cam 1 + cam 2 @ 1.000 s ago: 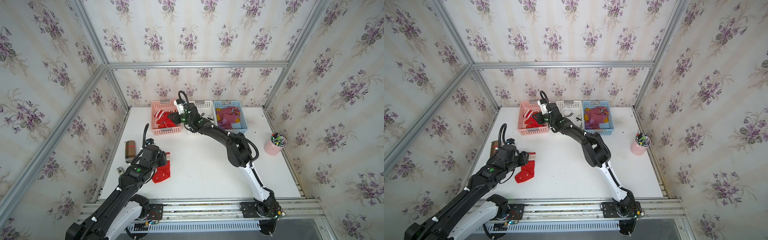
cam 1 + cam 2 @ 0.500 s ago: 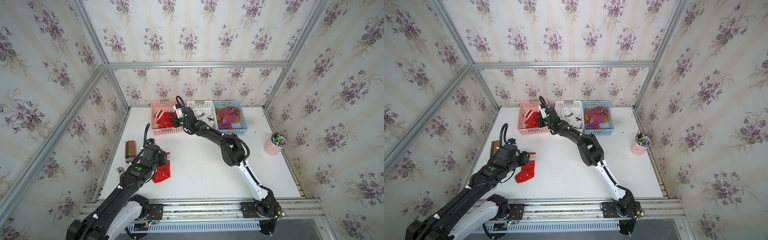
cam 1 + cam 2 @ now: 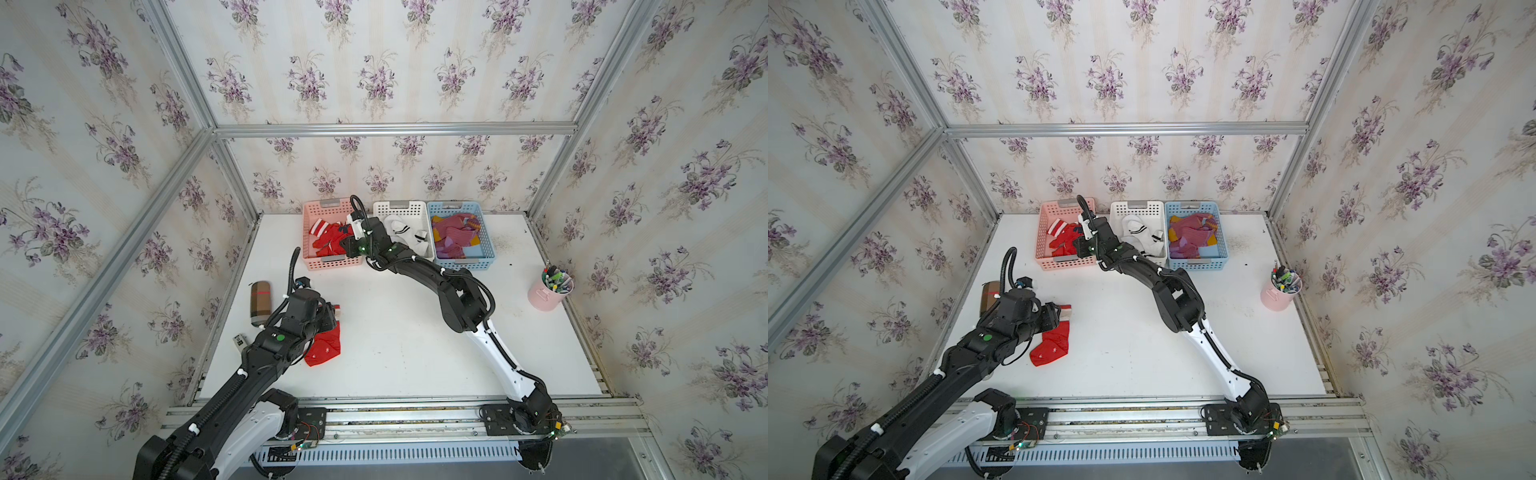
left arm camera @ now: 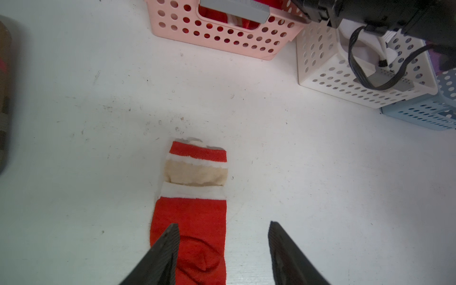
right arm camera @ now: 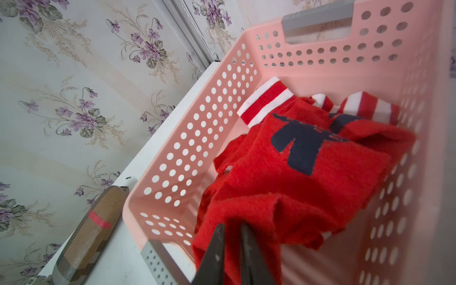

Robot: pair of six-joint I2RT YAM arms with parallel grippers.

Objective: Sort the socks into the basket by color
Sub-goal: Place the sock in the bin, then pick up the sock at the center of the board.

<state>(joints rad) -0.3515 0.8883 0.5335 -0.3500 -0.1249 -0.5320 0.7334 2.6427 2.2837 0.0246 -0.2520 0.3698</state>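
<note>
Near the brown plaid case (image 3: 260, 301) on the table (image 3: 415, 332), the left gripper (image 4: 222, 223) hangs with jaws spread wide over a red sock (image 3: 326, 347) lying flat — one finger above its foot, the other above bare tabletop. At the back stand the pink basket (image 3: 332, 262), white basket (image 3: 401, 205) and blue basket (image 3: 486, 232), holding red socks (image 5: 296, 185), white socks (image 3: 401, 227) and maroon socks (image 3: 455, 235) in turn. The right gripper (image 5: 232, 225) reaches into the pink basket against the red socks, jaws nearly together — whether they pinch fabric I cannot tell.
</note>
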